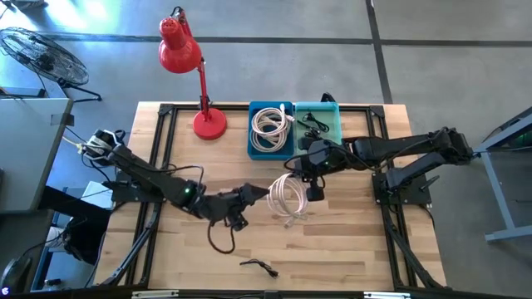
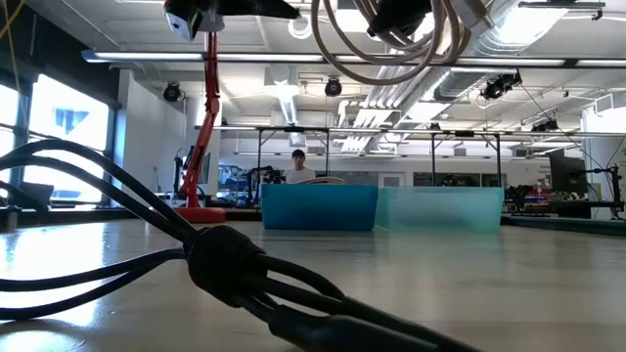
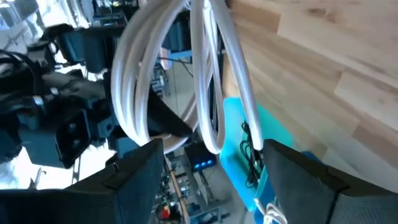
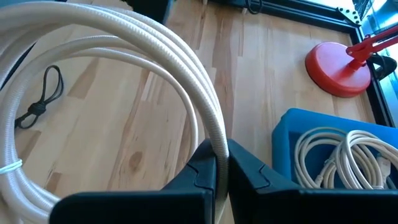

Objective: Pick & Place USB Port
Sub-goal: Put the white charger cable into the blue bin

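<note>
The right tool (image 1: 314, 193) is clamped on a coiled white cable (image 1: 288, 199), holding it in the air over the middle of the bench (image 1: 357, 241), probably to carry it to the blue bin (image 1: 252, 148) just beyond. The left tool (image 1: 246, 193), fingers spread and empty, moves in toward the coil.

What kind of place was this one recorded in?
Probably an open robotics lab or workshop: a wooden workbench on a concrete floor, exposed ceiling ducts with strip lights, and more framed workstations behind, with a person seated there.
</note>
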